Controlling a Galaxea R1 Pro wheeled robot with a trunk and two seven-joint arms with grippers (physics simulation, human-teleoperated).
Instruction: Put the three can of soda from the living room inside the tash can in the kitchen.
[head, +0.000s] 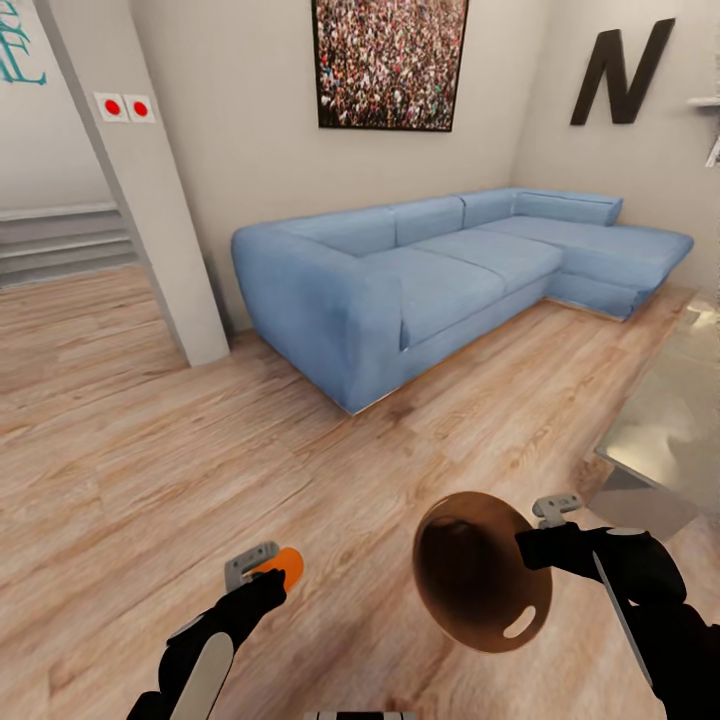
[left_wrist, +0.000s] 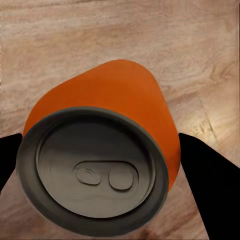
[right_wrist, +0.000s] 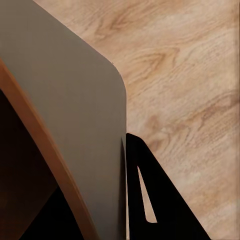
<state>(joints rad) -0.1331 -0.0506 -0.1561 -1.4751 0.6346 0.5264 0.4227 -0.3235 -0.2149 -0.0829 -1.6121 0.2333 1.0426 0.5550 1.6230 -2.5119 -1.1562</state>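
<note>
Orange metal sits between the fingers of your left gripper (head: 268, 563): it is clamped on one can of soda (head: 284, 566), and in the left wrist view the can (left_wrist: 100, 160) shows its silver top and pull tab, with a black finger pressed to each side. Below that claw lies only the pale wood floor (head: 120, 450).

To the right, your right gripper (head: 545, 525) holds the tash can (head: 480, 570) by its rim, the bucket tipped so its mouth faces the head camera. One finger (right_wrist: 155, 200) lies against the grey outer wall (right_wrist: 75, 125); the other I cannot make out, so take the grip as closed on the rim. The tan-brown inside looks empty, with just the oval handle hole showing low on its wall.

Beyond both claws stand the blue sofa (head: 450, 270) and the big letter N (head: 620, 75), so you are in the living room. By my reading, one can is picked up but not yet dropped in, and two more remain to be found; the bucket then belongs in the kitchen.
</note>
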